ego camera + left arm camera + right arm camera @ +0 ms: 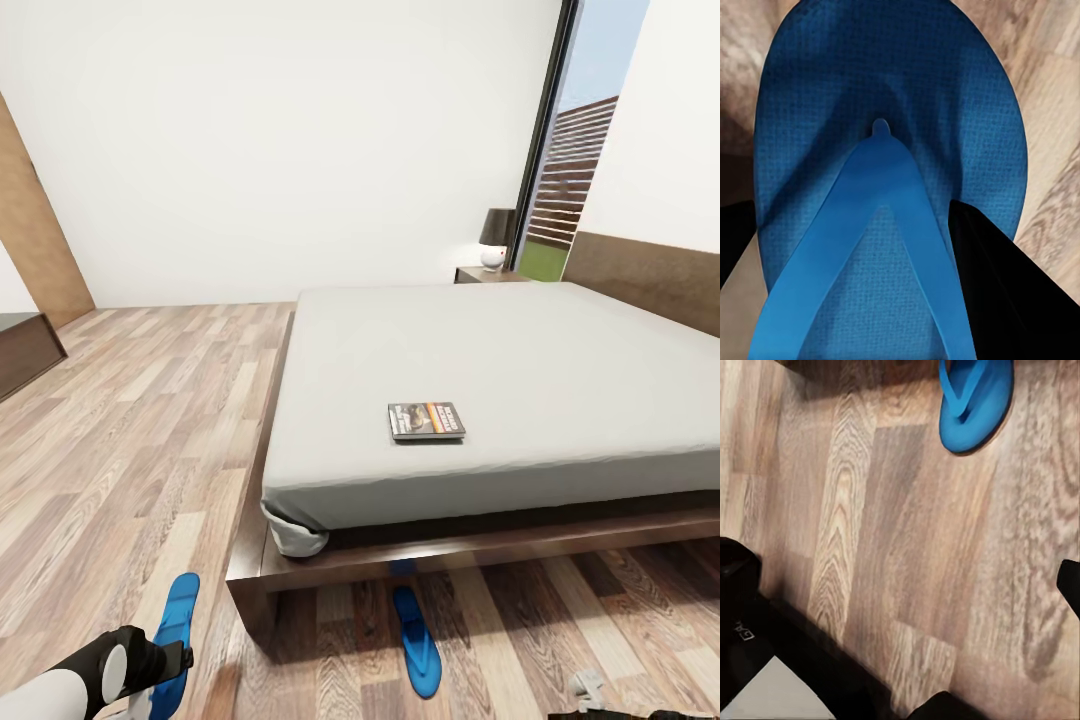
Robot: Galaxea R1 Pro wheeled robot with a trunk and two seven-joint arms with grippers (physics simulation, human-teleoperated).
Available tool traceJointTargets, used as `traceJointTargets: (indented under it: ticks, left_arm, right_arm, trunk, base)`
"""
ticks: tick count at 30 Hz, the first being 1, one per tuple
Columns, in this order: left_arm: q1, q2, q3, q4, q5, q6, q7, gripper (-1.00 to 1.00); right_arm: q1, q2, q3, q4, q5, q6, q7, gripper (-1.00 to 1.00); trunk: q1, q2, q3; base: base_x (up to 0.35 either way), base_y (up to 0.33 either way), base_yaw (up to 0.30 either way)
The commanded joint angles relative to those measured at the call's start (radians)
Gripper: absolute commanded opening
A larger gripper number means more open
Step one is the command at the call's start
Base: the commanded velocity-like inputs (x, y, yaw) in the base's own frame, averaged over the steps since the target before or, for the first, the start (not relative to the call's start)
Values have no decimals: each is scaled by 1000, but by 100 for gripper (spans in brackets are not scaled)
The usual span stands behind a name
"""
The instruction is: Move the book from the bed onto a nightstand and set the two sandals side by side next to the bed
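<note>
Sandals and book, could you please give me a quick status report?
Left gripper at one sandal, grasp unclear. Right gripper low over floor, state unclear. Other sandal under bed frame edge. Book on mattress.

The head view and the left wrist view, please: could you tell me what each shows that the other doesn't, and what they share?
Head view alone: the bed with the book lying flat on its mattress, a nightstand with a lamp at the far side, the window, and a second sandal on the floor at the bed's foot.

Left wrist view alone: the thong strap and textured footbed in close detail, with dark fingers beside the sole.

Shared: the blue sandal at the left gripper, and the plank floor.
</note>
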Motion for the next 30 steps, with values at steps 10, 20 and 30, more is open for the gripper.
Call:
traceJointTargets:
  ticks: [10, 20, 30]
  left_arm:
    - [0, 1, 5, -2, -2, -7, -4, -100]
    - [0, 3, 12, -1, -2, -8, -5, -100]
    - [0, 2, 13, -1, -2, -8, -5, -100]
  right_arm:
    - [-8, -46, 5, -41, -9, 16, 181, 100]
    - [-8, -53, -117, -65, -8, 12, 203, 100]
    - [-11, -54, -149, -123, -9, 17, 244, 100]
  trunk:
    - [1, -1, -13]
    - [3, -2, -32]
    - [8, -5, -71]
  base:
    - [0, 0, 0]
    - [0, 0, 0]
    - [0, 0, 0]
